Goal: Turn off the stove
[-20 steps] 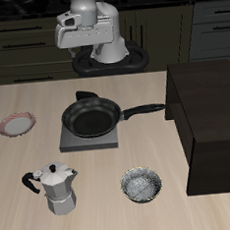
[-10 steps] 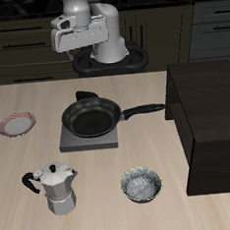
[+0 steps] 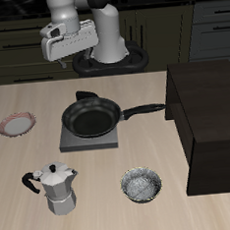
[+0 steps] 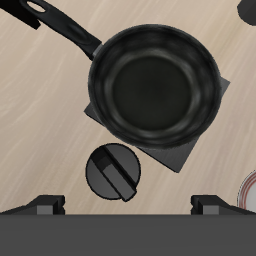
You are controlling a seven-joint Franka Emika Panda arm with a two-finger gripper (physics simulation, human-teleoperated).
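One small plate [image 3: 16, 125] lies bare on the surface [image 3: 95, 198]; one moka pot [image 3: 56, 187] stands nearer the front. One empty pan [image 3: 92, 117] sits on the stove [image 3: 90, 140], mid-surface, knob [image 4: 113, 171] at its back edge. One empty bowl [image 3: 142, 185], one cabinet [image 3: 211, 118]. The hand [image 4: 128, 203] hangs open above, holding nothing.

The arm [image 3: 94, 20] is built of smooth, rounded white and pale grey segments rising from a round black base [image 3: 110, 60]. Its boxy grey hand [image 3: 69, 39] carries small dark markings, too small to read. Dark finger tips [image 4: 47, 203] look blocky.
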